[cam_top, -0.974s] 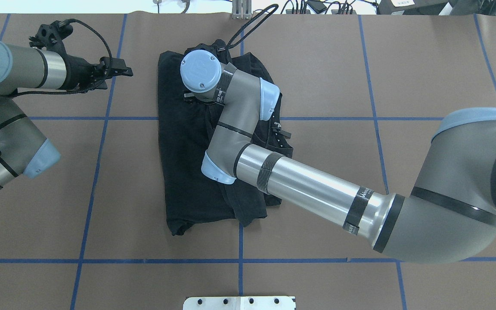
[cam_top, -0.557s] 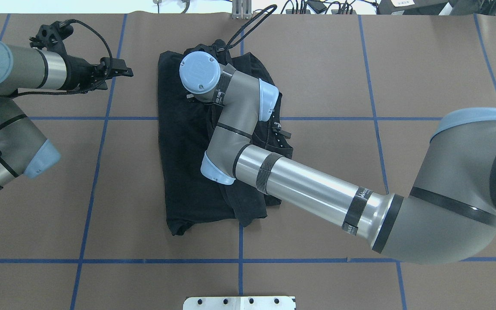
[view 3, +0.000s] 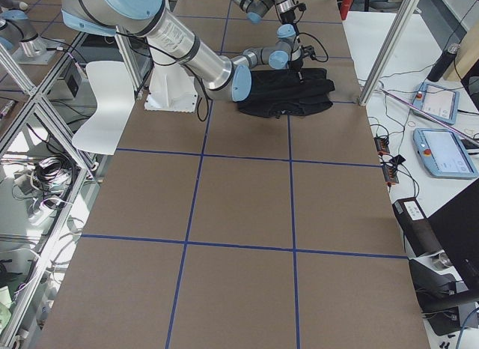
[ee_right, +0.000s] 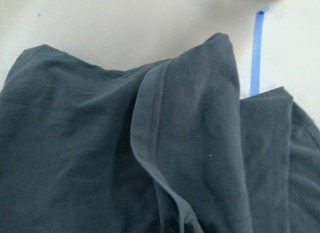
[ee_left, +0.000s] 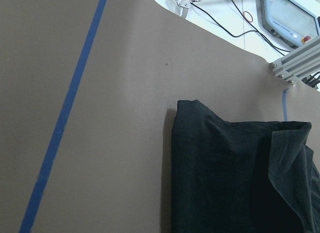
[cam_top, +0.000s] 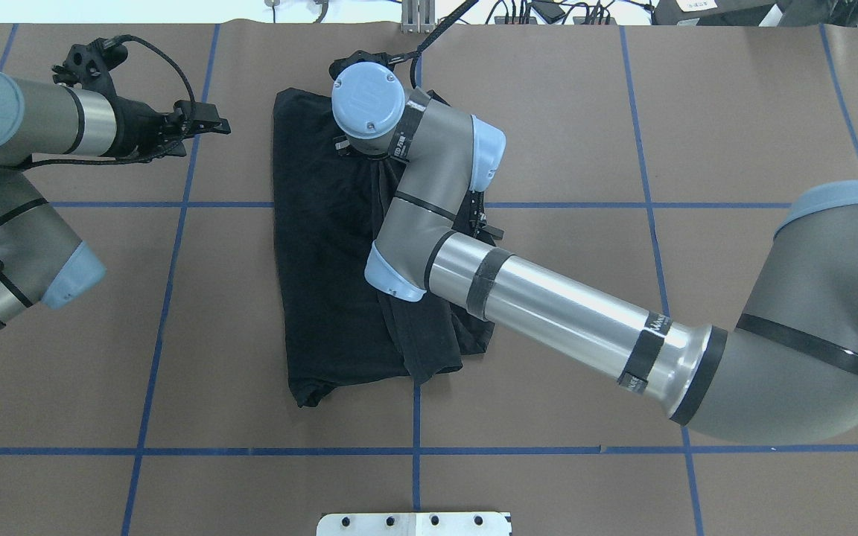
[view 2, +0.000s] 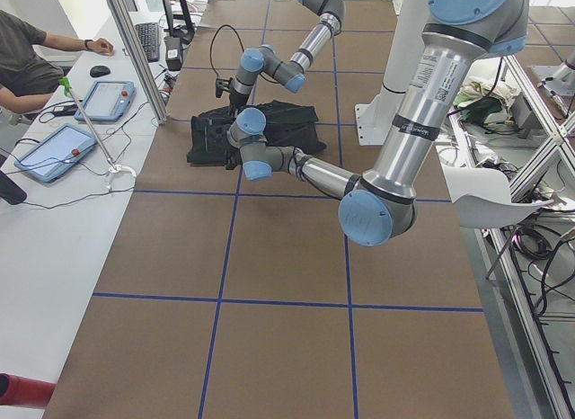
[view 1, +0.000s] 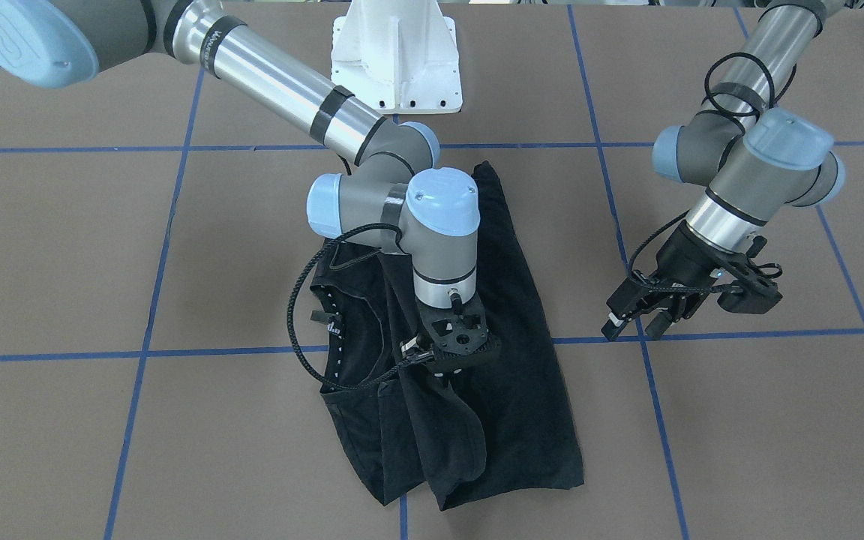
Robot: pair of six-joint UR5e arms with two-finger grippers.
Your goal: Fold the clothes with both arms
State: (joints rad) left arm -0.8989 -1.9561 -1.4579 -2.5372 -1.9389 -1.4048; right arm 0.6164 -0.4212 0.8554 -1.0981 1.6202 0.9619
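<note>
Black T-shirt, folded lengthwise, rumpled overlapping layers, graphic hidden

My right arm is showing silver-grey tubing, light blue joint caps, and a black cable looping at nine o'clock.

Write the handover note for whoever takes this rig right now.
Left gripper: open, empty, hovering beside the T-shirt without touching it.
Right gripper: down over the T-shirt's central fold. Its fingers are gripping the black cloth.
T-shirt: mid-table, sides folded inward into a long strip, one flap loose on top.
Left to do: likely flatten the flap and fold the strip across.
</note>
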